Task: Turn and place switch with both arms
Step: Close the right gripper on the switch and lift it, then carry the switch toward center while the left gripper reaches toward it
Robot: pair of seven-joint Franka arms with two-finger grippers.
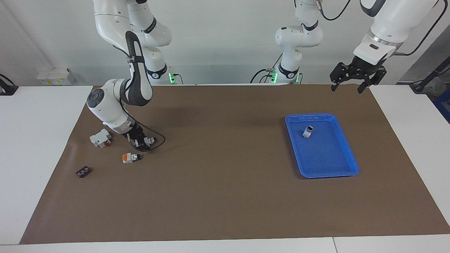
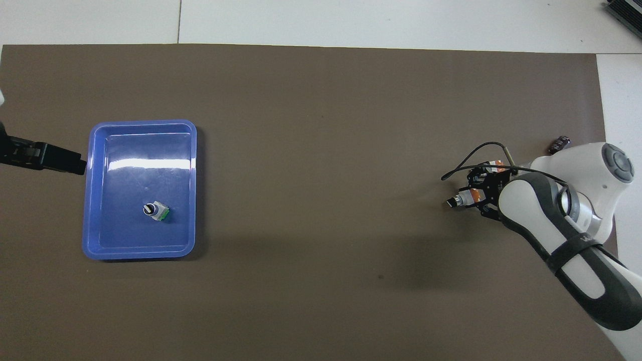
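My right gripper [image 1: 143,143] is low at the mat toward the right arm's end and is shut on a switch [image 1: 149,140], white with an orange end and a black tip. In the overhead view the gripper [image 2: 476,196] holds the switch [image 2: 462,199] with its black tip pointing toward the table's middle. A second look-alike switch [image 1: 132,157] lies on the mat just farther from the robots. A third [image 1: 308,131] stands in the blue tray [image 1: 348,165]. My left gripper [image 1: 348,88] is open and empty, raised over the mat's edge beside the tray, and waits.
A larger white block with a red mark [image 1: 101,137] sits beside the right wrist. A flat black piece [image 1: 82,172] lies farther out near the mat's edge, and also shows in the overhead view [image 2: 558,144]. The tray [image 2: 89,200] lies toward the left arm's end.
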